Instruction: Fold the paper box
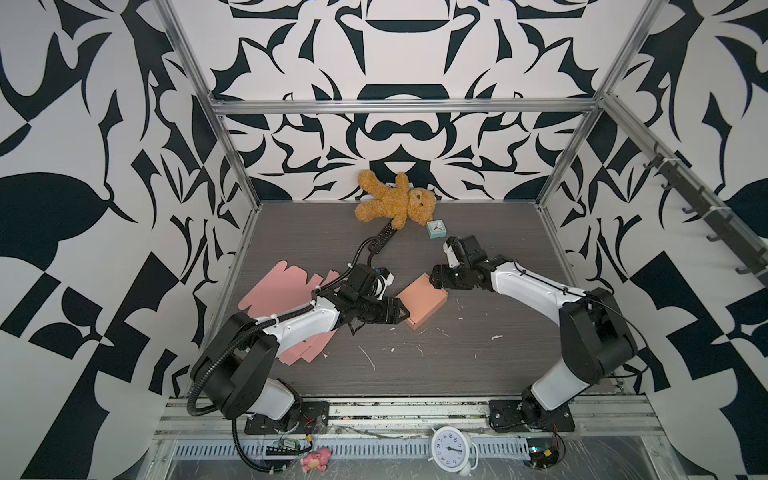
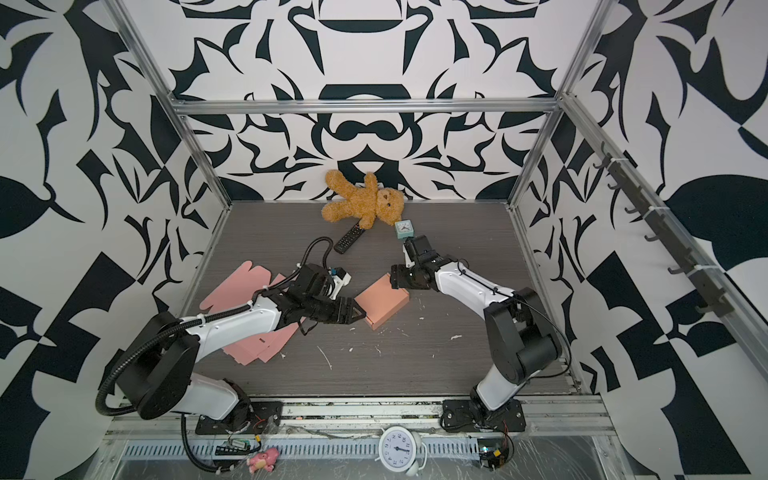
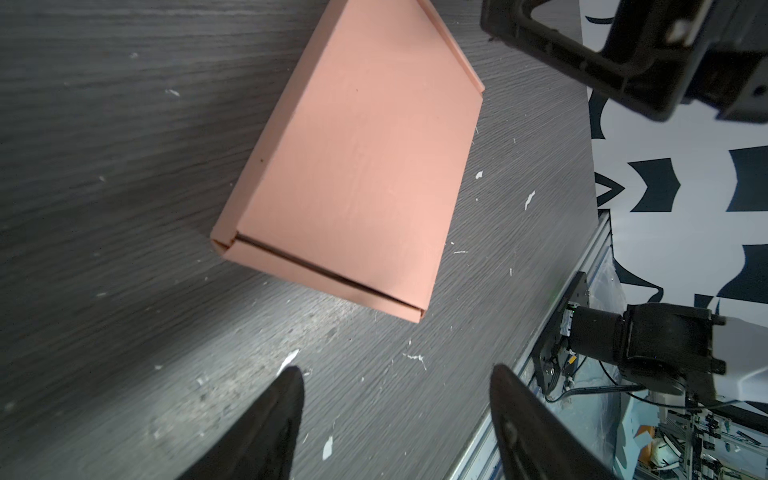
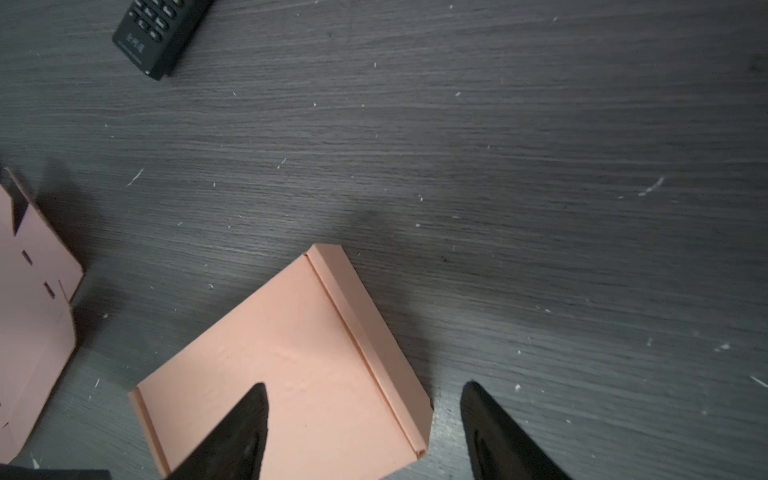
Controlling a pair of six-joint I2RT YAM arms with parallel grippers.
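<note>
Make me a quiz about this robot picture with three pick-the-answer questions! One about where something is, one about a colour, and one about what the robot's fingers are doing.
1. Where is the teddy bear?
A. Right at the front
B. At the back, by the back wall
C. Hanging in the air

2. What colour is the folded box?
A. Pink
B. Blue
C. Green

3. What are the left arm's fingers doing?
A. Squeezing the box
B. Squeezing a remote
C. Standing open, holding nothing

Answers:
1 B: in both top views the bear lies at the foot of the patterned wall.
2 A: every view shows the box pink.
3 C: the left wrist view shows a wide gap between the fingers, and the box lies apart from them.
</note>
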